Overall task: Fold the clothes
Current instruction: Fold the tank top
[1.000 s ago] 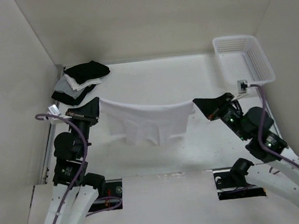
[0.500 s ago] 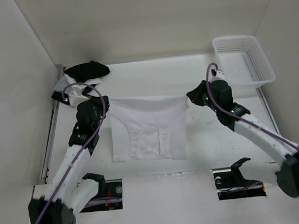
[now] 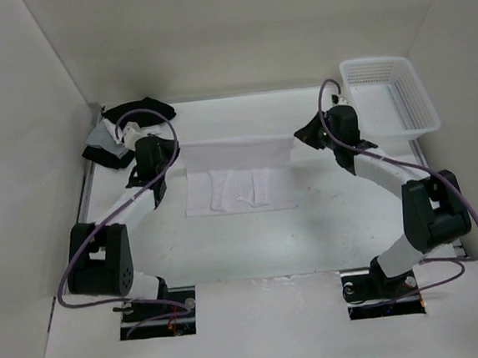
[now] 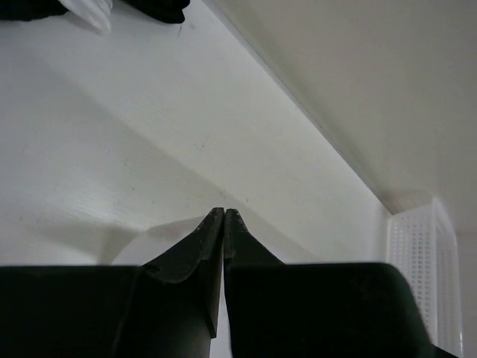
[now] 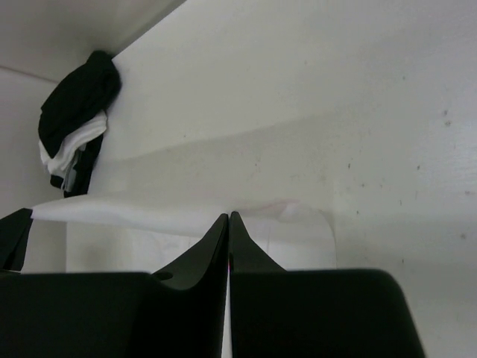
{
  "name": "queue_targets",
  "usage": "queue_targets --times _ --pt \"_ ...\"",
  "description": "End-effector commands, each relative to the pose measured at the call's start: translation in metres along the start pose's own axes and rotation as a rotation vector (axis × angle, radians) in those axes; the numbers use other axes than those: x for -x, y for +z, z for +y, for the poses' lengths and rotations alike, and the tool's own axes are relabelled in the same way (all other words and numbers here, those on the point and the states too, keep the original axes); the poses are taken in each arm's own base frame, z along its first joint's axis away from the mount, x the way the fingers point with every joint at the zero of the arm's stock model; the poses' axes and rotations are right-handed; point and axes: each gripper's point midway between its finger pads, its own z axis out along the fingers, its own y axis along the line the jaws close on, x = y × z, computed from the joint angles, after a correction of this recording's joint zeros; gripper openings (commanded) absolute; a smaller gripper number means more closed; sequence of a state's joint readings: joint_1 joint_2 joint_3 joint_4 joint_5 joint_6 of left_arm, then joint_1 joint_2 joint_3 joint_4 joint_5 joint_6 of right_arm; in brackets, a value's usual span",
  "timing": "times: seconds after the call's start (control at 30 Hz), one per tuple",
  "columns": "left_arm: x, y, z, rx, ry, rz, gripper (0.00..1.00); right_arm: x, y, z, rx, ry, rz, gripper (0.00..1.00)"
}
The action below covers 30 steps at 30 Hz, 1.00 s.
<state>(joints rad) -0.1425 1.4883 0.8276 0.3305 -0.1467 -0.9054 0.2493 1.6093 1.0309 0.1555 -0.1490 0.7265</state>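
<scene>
One plain white, wrinkled thin-fabric T-shirt [image 3: 240, 187] sits mid-way across the white table [image 3: 252, 236]. Its far edge is raised and stretched taut, and its near part lies flat. The left gripper [image 3: 175, 154] and right gripper [image 3: 297, 138], jaws pressed together, each pinch one end of that edge. Far left is one pile of black, grey and white garments [image 3: 130, 126]. Far right is one white plastic mesh basket [image 3: 379, 60].

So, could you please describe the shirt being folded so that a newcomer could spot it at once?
Look at the middle of the white table. There a white T-shirt lies spread out, its far edge pinched by the left gripper and the right gripper. Unlike the pile of black, grey and white garments in the far left corner, it is single, plain and flat.
</scene>
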Motion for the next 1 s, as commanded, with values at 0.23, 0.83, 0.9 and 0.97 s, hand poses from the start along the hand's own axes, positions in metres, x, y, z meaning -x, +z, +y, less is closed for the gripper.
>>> queue_targets --times 0.23,0.83,0.9,0.97 --pt "-0.035 -0.079 0.045 -0.100 -0.024 0.017 0.02 -0.072 -0.063 -0.013 0.055 -0.007 -0.010 0.04" --pt "-0.090 -0.136 0.115 -0.045 0.039 0.108 0.14 -0.176 -0.109 -0.081 -0.121 0.002 0.184 0.18" --pt "-0.091 -0.139 0.122 -0.037 0.029 0.107 0.24 -0.176 -0.110 -0.079 -0.117 0.010 0.181 0.32" --pt "-0.086 -0.141 0.120 -0.050 0.017 0.092 0.27 -0.169 -0.109 -0.072 -0.092 0.003 0.162 0.42"
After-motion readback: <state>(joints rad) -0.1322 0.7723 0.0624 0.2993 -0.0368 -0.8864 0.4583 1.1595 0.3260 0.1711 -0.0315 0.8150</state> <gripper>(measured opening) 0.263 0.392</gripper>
